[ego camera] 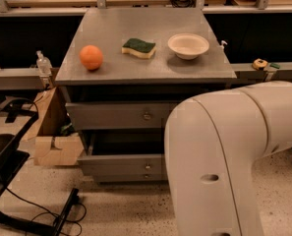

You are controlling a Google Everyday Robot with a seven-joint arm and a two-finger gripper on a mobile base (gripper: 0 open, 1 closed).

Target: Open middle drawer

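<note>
The grey cabinet has three grey drawers, each with a small round knob. The top drawer looks closed. The middle drawer, with its knob, sits forward of the cabinet, with a dark open gap above its front. Only a thin strip of the bottom drawer shows beneath it. My white arm fills the right foreground and hides the drawers' right halves. The gripper is out of view.
On the cabinet top are an orange, a green-and-yellow sponge and a white bowl. A wooden box stands left of the drawers. A black frame with cables lies on the floor at left.
</note>
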